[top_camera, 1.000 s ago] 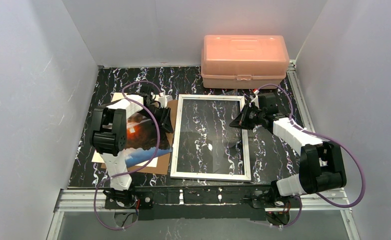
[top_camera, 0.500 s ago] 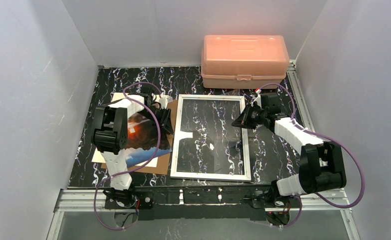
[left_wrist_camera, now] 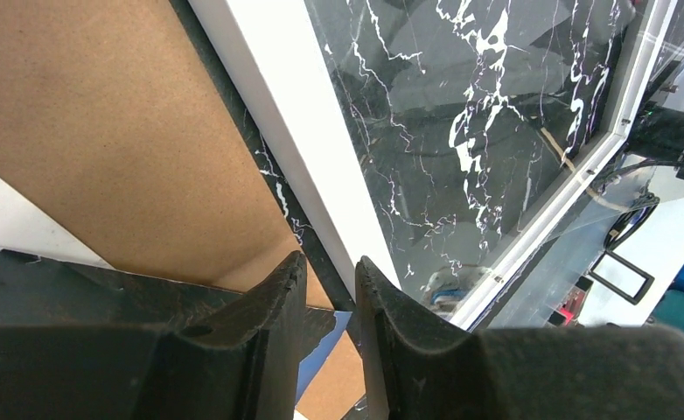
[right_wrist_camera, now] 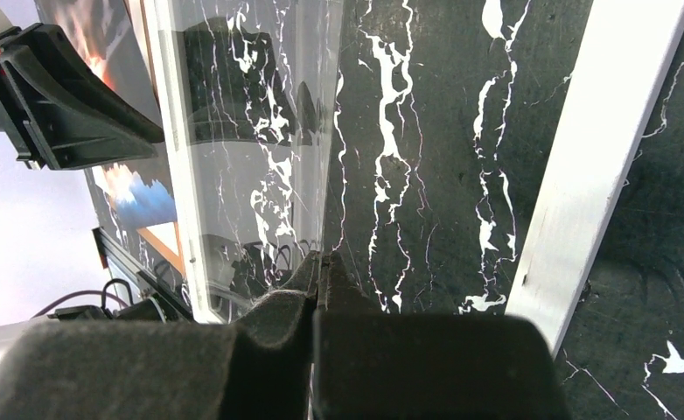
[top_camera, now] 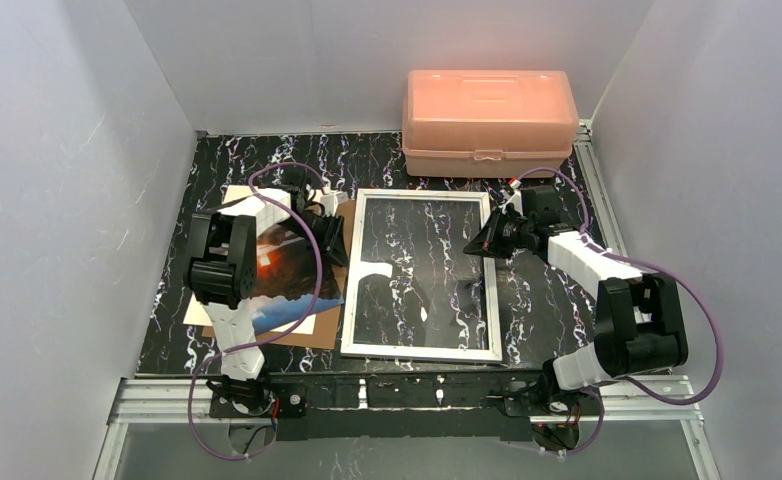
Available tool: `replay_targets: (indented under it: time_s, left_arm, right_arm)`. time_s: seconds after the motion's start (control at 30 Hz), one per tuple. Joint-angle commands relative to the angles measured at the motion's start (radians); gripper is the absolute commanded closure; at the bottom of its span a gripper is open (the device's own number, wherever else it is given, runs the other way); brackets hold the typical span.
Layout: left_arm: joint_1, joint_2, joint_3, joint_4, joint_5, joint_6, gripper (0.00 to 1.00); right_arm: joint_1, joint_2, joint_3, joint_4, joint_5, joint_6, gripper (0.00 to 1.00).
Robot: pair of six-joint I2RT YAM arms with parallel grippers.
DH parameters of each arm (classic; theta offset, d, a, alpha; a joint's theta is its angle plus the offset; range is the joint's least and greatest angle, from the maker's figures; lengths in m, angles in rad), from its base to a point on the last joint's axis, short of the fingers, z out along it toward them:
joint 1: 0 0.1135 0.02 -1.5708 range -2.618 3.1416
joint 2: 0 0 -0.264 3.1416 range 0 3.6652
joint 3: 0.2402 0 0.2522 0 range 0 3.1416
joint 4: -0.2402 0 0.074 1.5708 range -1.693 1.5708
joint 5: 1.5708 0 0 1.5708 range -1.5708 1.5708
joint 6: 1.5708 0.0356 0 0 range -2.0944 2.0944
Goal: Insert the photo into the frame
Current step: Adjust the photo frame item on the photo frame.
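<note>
**Photo on the board, beside the frame, not in it**

Lies flat and face up on a brown board, with the orange glow at centre and the blue-white band toward the near edge. Partly hidden in the top view by the left arm and its purple cable. Sits just left of the frame and apart from it, with a thin strip of black marble table between the board and the white left rail.

Next over, flat on the table at mid-scene, the frame itself, with dark marble showing through its opening. Within it, a clear pane, tilted, one edge raised off the frame just inside the right rail. On that thin edge, a tight pinch by the right gripper, fingers pressed together with only the pane between.

Above the gap between board and left rail, by the middle of that rail, the left gripper. Jaws parted by a narrow slit, with nothing seen between them.

Farther back, against the rear wall, a closed pink plastic box, well apart from both grippers.
</note>
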Motion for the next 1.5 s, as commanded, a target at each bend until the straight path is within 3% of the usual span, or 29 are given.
replay_targets:
  time_s: [0.0,1.03,1.47]
  left_arm:
    - [-0.014,0.008,0.034,-0.016,0.019,-0.006,0.75]
    - [-0.025,0.035,0.045,-0.011,0.027,-0.014,0.79]
    - [-0.034,0.045,0.048,-0.011,0.028,-0.017,0.81]
  right_arm:
    - [-0.005,0.017,0.054,-0.011,-0.041,-0.035,0.99]
    - [-0.025,0.077,0.133,-0.072,-0.078,-0.138,0.99]
    - [-0.026,0.077,0.113,-0.007,-0.117,-0.103,0.99]
